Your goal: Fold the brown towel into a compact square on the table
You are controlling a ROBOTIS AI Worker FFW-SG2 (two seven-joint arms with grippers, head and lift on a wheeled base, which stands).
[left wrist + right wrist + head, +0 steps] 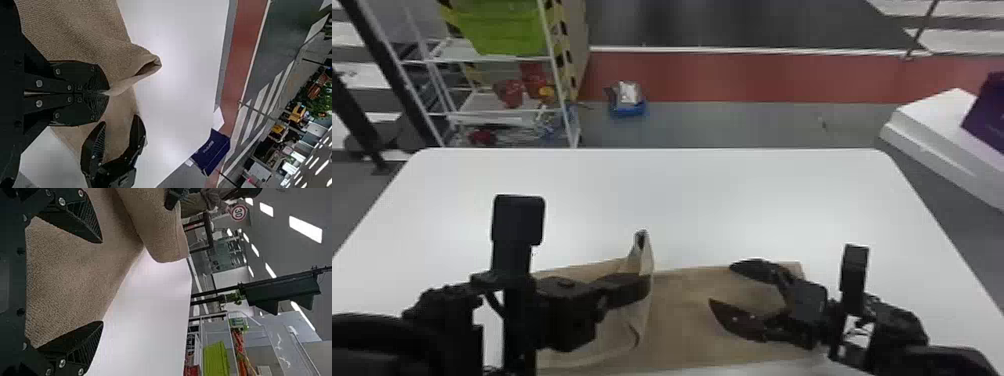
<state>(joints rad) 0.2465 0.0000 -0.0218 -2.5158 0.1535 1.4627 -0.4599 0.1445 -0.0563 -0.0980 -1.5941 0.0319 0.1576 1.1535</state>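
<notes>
White tabletop (682, 200); left claw (646, 289) pinches brown towel (679, 325), right claw (721, 283) spread above it.

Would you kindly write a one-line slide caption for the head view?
Black left tool pinching a raised fold of brown cloth towel on a white table, open black right tool above it.

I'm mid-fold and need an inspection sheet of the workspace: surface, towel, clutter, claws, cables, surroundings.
Surface: white table, under the towel.
Job's things: brown towel, part raised, right portion spread low; not yet a compact square.
Clutter: blue container on the floor beyond.
Grippers: left claw closed on the towel; right claw open over it.
Cables: dark cable-like loop at the left wrist.
Surroundings: white rack holding a green bin.
</notes>
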